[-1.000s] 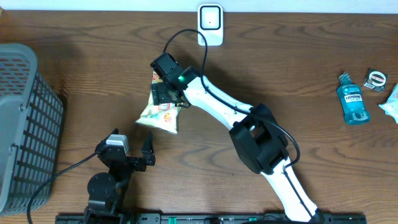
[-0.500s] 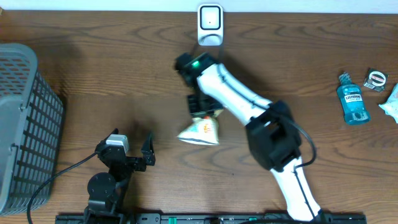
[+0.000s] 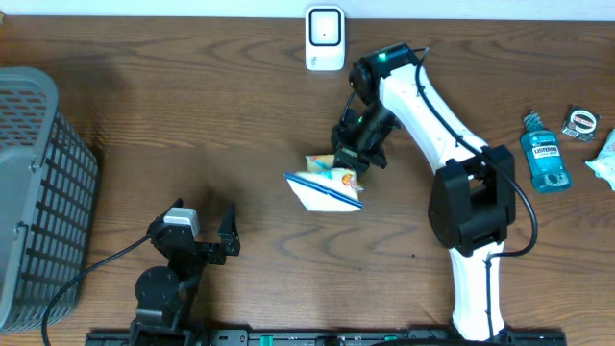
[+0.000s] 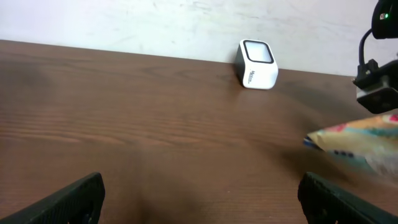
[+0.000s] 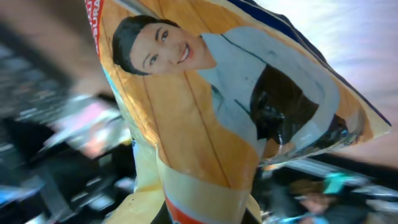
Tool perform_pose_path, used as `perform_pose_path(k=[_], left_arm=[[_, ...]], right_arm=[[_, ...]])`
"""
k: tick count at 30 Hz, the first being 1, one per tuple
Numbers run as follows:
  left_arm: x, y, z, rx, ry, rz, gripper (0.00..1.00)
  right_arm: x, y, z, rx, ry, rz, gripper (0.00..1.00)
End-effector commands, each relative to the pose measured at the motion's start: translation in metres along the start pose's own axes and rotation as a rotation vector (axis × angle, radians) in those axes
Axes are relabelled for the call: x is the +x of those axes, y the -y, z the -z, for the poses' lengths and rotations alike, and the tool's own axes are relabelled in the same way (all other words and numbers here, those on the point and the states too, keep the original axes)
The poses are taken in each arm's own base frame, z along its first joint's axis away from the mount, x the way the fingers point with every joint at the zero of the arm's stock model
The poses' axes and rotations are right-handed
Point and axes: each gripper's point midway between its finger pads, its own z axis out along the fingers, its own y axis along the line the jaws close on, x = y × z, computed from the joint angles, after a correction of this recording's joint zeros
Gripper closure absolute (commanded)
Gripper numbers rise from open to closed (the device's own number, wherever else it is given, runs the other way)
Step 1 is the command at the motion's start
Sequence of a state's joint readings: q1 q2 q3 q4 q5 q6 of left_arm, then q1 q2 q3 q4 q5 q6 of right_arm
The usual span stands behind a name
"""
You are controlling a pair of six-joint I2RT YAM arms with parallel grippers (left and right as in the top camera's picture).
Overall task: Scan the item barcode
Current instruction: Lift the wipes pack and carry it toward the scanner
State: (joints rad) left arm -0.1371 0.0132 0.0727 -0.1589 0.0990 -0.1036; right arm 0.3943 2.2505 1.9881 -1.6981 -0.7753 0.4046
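Note:
The item is a snack bag with a printed smiling face. My right gripper is shut on one end of it and holds it tilted above the table, below and right of the white barcode scanner. In the right wrist view the bag fills the frame above the gripper. The left gripper rests open near the front edge, with nothing between its fingers. In the left wrist view the scanner stands at the far edge and the bag hangs at the right.
A grey mesh basket stands at the left edge. A blue mouthwash bottle, a small packet and a white package lie at the far right. A black cable runs along the right arm.
The right arm has swung from left of the scanner to its right, carrying the snack bag across the table. The left arm has not moved.

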Motion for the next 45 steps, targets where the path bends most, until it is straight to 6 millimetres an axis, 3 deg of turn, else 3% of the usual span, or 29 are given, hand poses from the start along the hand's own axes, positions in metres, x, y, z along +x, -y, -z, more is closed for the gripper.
perform_pose_path(k=[1,7,31,39,42,45], left_arm=[[0.013,-0.002,-0.002,-0.005,-0.038,-0.007,0.02],[0.013,-0.002,-0.002,-0.005,-0.038,-0.007,0.02],[0.013,-0.002,-0.002,-0.005,-0.038,-0.007,0.02],[0.013,-0.002,-0.002,-0.005,-0.038,-0.007,0.02],[0.013,-0.002,-0.002,-0.005,-0.038,-0.007,0.02],[0.013,-0.002,-0.002,-0.005,-0.038,-0.007,0.02]], right_arm=[[0.025,-0.049,0.017,-0.286,-0.116,-0.082,0.99],[0.035,-0.073,0.031,-0.450,-0.197,-0.114,0.99],[0.041,-0.072,0.043,-0.463,-0.125,0.060,0.99],[0.033,-0.053,0.058,-0.414,-0.042,0.053,0.99],[0.015,-0.020,0.057,-0.258,0.043,-0.018,0.99],[-0.009,0.032,0.062,-0.027,0.170,-0.239,0.99]])
